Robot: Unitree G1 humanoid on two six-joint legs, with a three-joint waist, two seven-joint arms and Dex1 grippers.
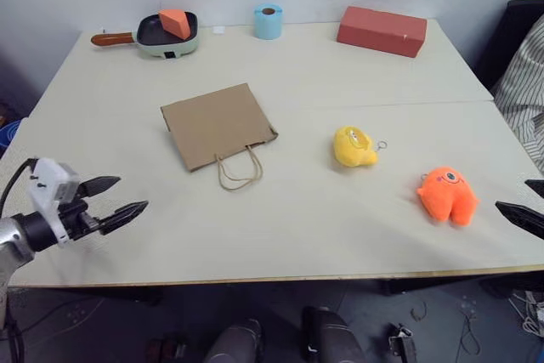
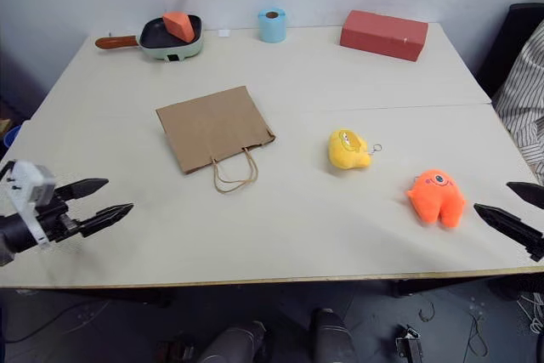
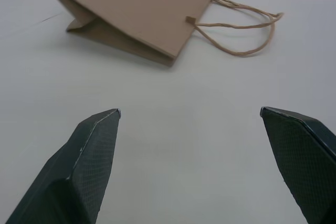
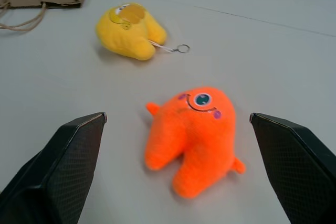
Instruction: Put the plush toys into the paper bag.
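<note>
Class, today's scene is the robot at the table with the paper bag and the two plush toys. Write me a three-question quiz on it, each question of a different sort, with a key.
1. True or false: the paper bag is standing upright.
2. Which toy lies nearer the right gripper? A) the yellow toy B) the orange toy
3. Fill in: the orange block sits in the ____.

Key
1. False: it lies flat on the table, handles toward the robot.
2. B: it lies just ahead of the open fingers, untouched.
3. Pan. The left gripper is open too, short of the bag.
</note>
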